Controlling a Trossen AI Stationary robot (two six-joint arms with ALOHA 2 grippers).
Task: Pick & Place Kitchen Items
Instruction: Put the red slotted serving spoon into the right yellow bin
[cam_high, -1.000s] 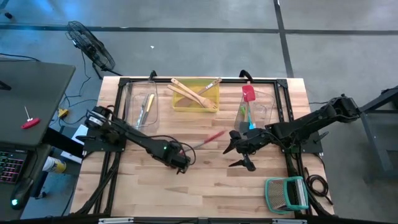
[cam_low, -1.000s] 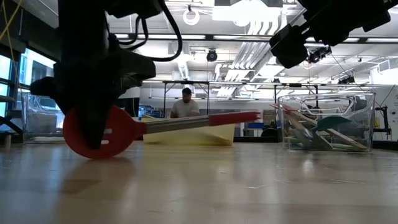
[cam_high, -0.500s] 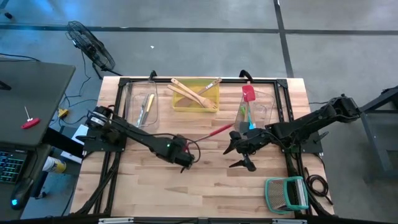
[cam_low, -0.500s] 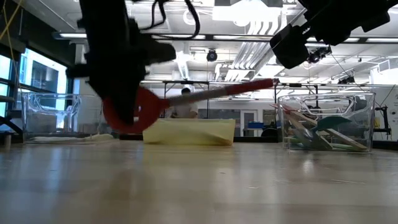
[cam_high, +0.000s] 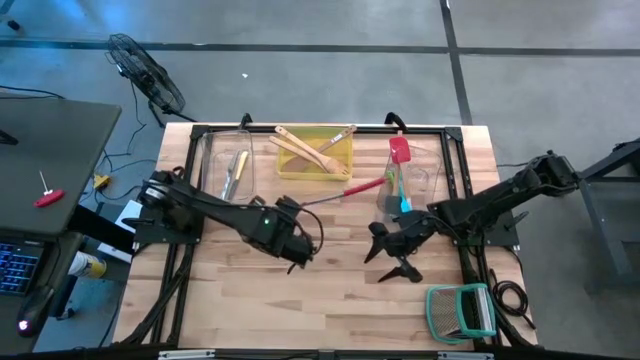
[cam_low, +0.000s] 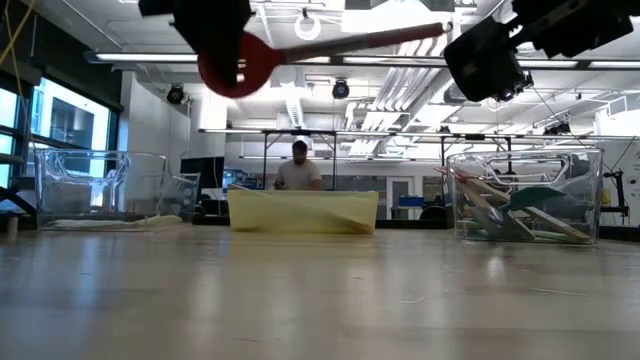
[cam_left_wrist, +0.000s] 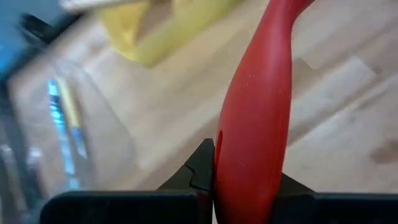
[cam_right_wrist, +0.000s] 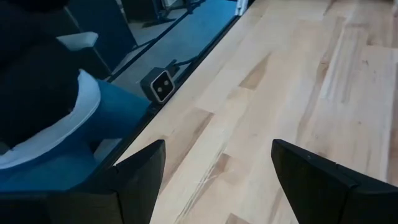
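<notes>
A red plastic utensil with a round head (cam_low: 235, 65) and a long handle (cam_high: 345, 192) hangs high above the table. My left gripper (cam_high: 296, 250) is shut on its head near the table's middle. My right gripper (cam_high: 395, 262) stands open over the table's right half with nothing between its fingers. Wooden utensils lie in the yellow tray (cam_high: 343, 152) at the far edge. A yellow-handled knife (cam_high: 236, 170) lies in the left clear bin. A red spatula (cam_high: 399, 151) and other utensils stand in the right clear bin (cam_high: 425, 180). My left gripper pinches the red utensil's wide head (cam_left_wrist: 252, 143) between its two fingers (cam_left_wrist: 202, 171), coming at it slanting down from the table's left. The utensil is lifted clear of the table. Its handle (cam_low: 380, 38) reaches out nearly level toward the right bin.
A teal-framed rack (cam_high: 460, 310) lies at the near right corner. A black frame (cam_high: 320, 127) runs round the table's far and side edges. A person sits in the room beyond the yellow tray (cam_low: 300, 165). Bare wood lies between the two grippers and along the near edge.
My left gripper has risen well above the table and turned, keeping its hold. The red utensil, whose head rested on the table, is lifted clear, and its handle has swung toward the far edge and the right bin. My right gripper has tipped a little in place.
</notes>
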